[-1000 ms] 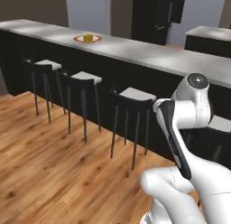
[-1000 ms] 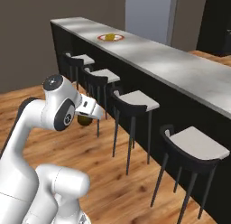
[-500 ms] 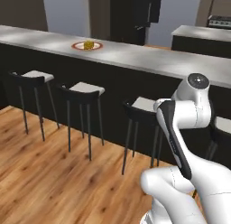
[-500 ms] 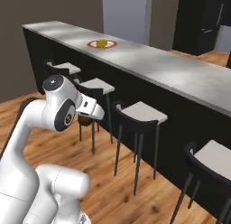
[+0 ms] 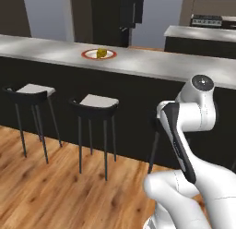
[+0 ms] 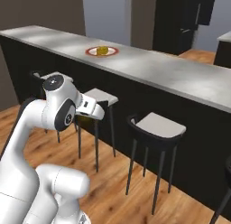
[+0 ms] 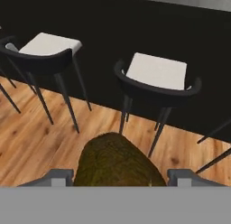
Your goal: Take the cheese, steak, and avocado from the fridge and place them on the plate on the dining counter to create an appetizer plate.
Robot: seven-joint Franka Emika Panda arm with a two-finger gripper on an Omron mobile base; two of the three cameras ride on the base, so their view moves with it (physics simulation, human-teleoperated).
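An olive-brown avocado (image 7: 115,162) fills the space between my two fingertips in the hand view, and my gripper (image 7: 119,175) is shut on it. From the right base view the avocado (image 6: 84,121) peeks out under the hand, held low in front of the dining counter (image 6: 180,76). The red-rimmed plate (image 5: 88,54) lies on the counter top, with the yellow cheese (image 5: 102,52) sitting in its middle. The right base view shows the plate (image 6: 92,51) and cheese (image 6: 103,50) too. The steak is out of view.
Black stools with grey seats (image 5: 94,103) (image 6: 155,126) line the counter's near side, over a wooden floor (image 5: 41,191). A tall black unit (image 5: 120,15) stands behind the counter. A second counter (image 5: 203,36) is at the back right.
Both base views have shifted: the base has driven along the counter, and the plate now sits nearer and more central. The avocado stays held in the gripper.
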